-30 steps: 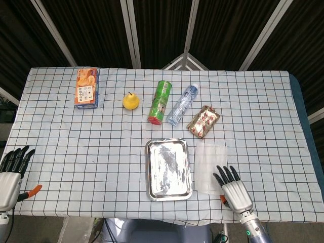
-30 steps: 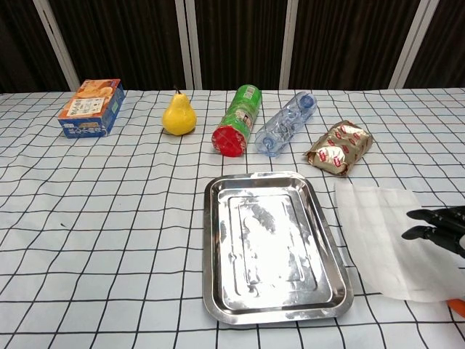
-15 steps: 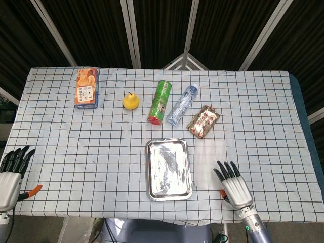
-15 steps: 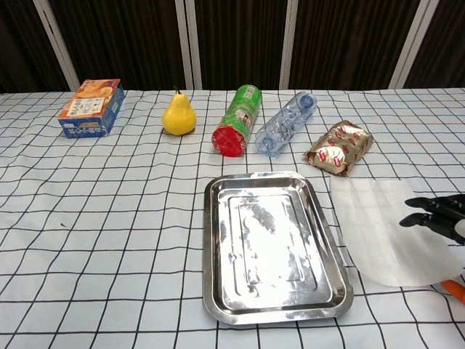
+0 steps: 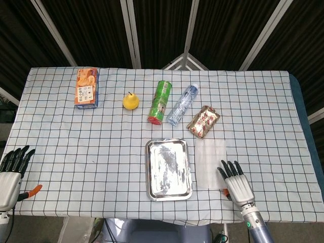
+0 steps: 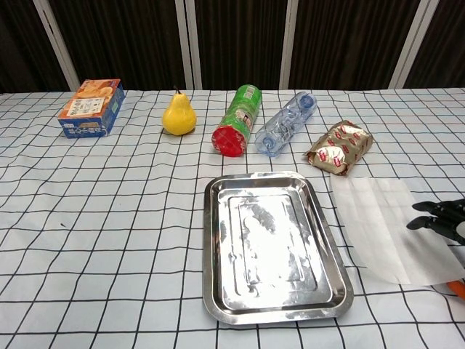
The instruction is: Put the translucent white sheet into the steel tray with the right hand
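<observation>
Two hands show at the near edge of the checked tablecloth, and only the right hand (image 5: pixel 238 184) matters here: it hovers flat with its dark fingers apart and nothing in them, fingertips at the near right corner of the translucent white sheet (image 6: pixel 389 227), which lies flat on the cloth just right of the rectangular steel tray (image 6: pixel 272 246). Lifting so thin a sheet likely calls for pinching one edge or sliding it toward the tray rim, since a flat press would only pin it down. The small orange thing at the side of that hand is its own thumb tip. The left hand (image 5: pixel 11 174) rests far off at the left edge, fingers apart and empty. Farther back, well clear of the short path into the tray, lie a shiny wrapped snack packet (image 6: pixel 338 147), a clear plastic bottle (image 6: pixel 285 133), a green cylindrical can (image 6: pixel 237 120), a yellow pear (image 6: pixel 178 114) and an orange-and-blue box (image 6: pixel 92 107).
</observation>
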Tool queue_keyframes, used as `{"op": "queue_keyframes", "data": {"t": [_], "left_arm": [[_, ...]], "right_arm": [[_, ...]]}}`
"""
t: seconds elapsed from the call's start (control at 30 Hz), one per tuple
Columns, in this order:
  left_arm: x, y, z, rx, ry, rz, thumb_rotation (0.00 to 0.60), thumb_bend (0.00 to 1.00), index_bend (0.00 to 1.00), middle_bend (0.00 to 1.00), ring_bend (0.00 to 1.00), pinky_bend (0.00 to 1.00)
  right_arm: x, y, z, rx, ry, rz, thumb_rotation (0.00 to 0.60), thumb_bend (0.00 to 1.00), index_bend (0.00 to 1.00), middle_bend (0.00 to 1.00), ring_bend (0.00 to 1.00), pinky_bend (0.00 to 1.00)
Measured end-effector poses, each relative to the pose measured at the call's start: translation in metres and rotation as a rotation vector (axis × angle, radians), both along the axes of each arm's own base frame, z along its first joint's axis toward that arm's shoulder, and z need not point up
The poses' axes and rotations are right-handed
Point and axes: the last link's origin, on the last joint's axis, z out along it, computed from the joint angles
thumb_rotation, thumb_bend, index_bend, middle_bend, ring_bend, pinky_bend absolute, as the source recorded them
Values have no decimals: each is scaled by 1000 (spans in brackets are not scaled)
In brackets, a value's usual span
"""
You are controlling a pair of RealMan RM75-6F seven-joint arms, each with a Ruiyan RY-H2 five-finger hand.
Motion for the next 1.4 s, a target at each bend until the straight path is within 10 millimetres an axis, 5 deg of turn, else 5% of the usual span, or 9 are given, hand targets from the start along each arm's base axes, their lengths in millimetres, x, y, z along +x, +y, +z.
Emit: {"op": "queue_keyframes", "data": {"t": [0.17, 0.6, 1.03, 1.4], "left_arm": [[0, 0, 0, 0, 2, 1, 600, 65, 0, 0, 0, 0], [0, 0, 0, 1, -3, 6, 600, 65, 0, 0, 0, 0], [0, 1, 0, 6, -11, 9, 600, 65, 0, 0, 0, 0], [0, 1, 1, 10, -11, 4, 600, 65, 0, 0, 0, 0]], "right_arm": [[-2, -2, 0, -4, -2, -10, 600, 471, 237, 26, 0, 0], [11, -3, -4, -11, -85, 51, 600, 557, 595, 158, 0, 0], [37, -9, 11, -71, -200, 140, 600, 563, 649, 191, 0, 0], [97, -32, 46, -186, -356, 257, 600, 563, 654, 195, 0, 0]]}}
